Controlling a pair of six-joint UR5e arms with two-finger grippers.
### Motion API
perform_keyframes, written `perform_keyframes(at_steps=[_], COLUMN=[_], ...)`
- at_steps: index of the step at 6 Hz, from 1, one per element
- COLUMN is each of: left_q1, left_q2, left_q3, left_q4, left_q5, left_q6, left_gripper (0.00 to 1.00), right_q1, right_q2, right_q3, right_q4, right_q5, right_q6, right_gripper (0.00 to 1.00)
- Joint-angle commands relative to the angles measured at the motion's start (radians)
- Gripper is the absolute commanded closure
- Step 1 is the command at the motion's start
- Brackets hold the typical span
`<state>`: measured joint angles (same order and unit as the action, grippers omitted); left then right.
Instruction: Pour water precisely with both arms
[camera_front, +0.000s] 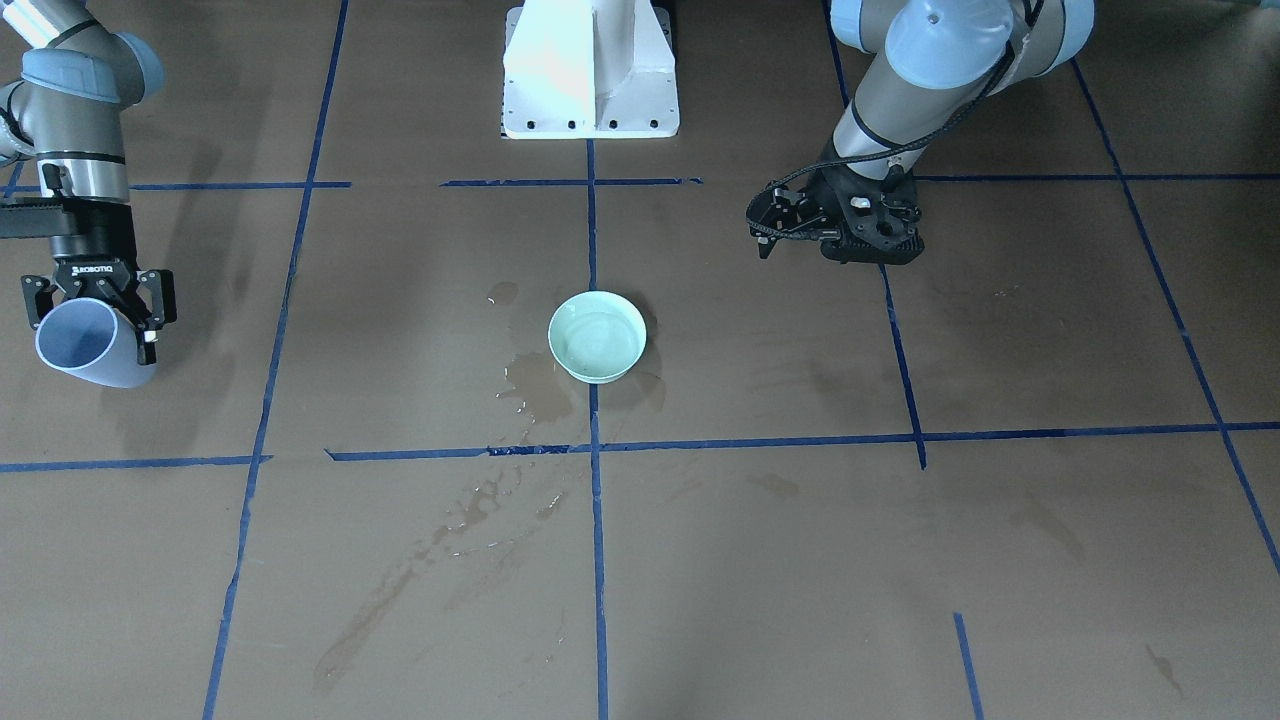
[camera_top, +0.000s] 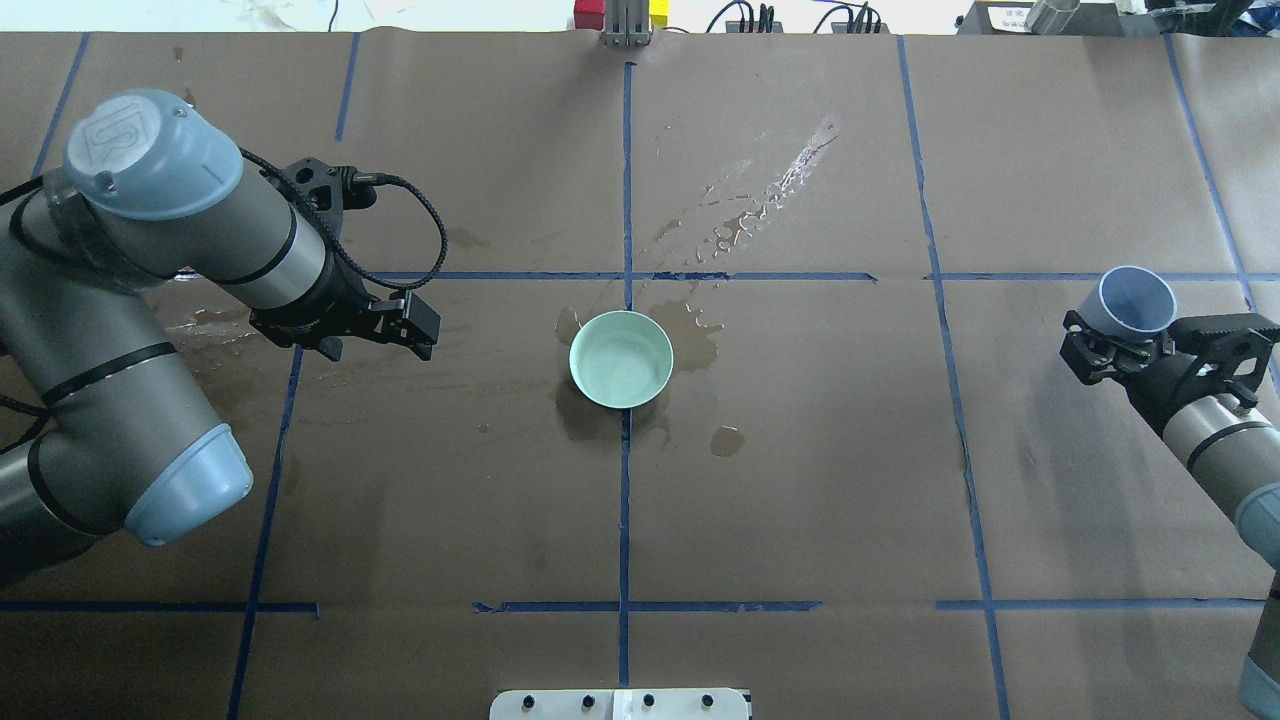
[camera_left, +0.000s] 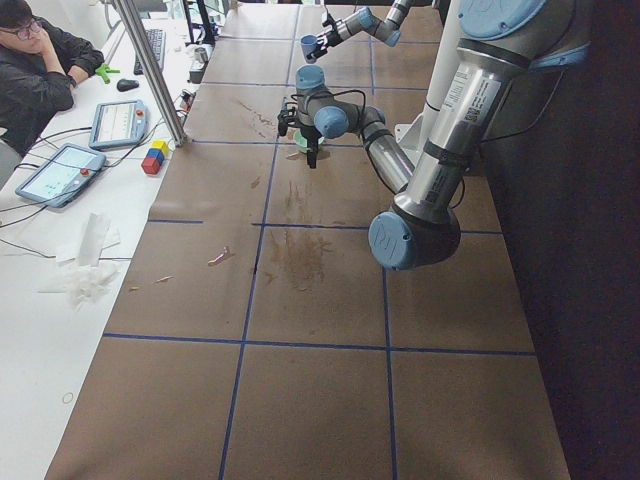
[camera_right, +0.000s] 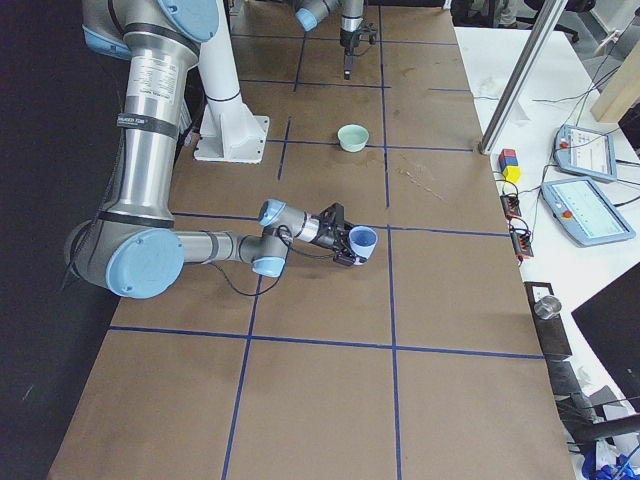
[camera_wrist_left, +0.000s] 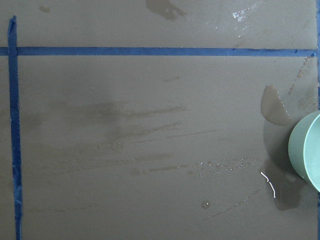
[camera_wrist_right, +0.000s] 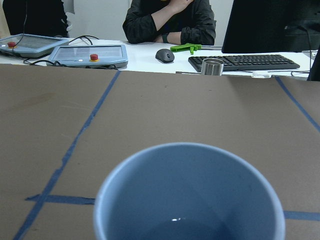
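- Right gripper (camera_front: 95, 318), at the left edge of the front-facing view, is clamped round a blue cup (camera_front: 85, 350), one finger on each side of its wall.
- Water (camera_wrist_right: 175, 222) shows only as a faint glint low inside the cup in the right wrist view. The level looks shallow.
- Cup stands roughly upright, its long axis near vertical and its mouth pointing up. It seems to be held clear of the brown paper table (camera_top: 800, 480).
- Pale green bowl (camera_top: 621, 359) sits in the middle of the overhead view, on a blue tape line and well apart from the cup. Dark wet patches (camera_top: 695, 330) touch its base.
- Left gripper (camera_top: 418, 333), left of the bowl in the overhead view, holds nothing. Its jaws are parted.
- Likely risks:
  - The cup has a long way to travel to the bowl, so an early tilt or a jerk could slop water onto the paper.
  - With so little water, a steep tip is needed, and the stream could overshoot the rim.
  - The bowl may slide on the wet paper if it is nudged.
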<state>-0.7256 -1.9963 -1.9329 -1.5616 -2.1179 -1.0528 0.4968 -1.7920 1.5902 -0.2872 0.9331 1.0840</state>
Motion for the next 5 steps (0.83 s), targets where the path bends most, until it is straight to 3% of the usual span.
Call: perform_keyframes(at_steps=[1, 5], left_q1=[0.000, 0.006], left_q2=[0.001, 0.001], left_q3=[0.002, 0.002], left_q4=[0.000, -0.002], left_q5=[0.001, 0.001], left_q6=[-0.001, -0.001], left_gripper=[0.00, 0.00], right_q1=[-0.003, -0.044], right_q2=[-0.010, -0.010], right_q3=[-0.036, -0.082], right_q4=[0.010, 0.063], right_q5=[-0.039, -0.036], right_q6=[0.054, 0.108], right_gripper=[1.00, 0.98])
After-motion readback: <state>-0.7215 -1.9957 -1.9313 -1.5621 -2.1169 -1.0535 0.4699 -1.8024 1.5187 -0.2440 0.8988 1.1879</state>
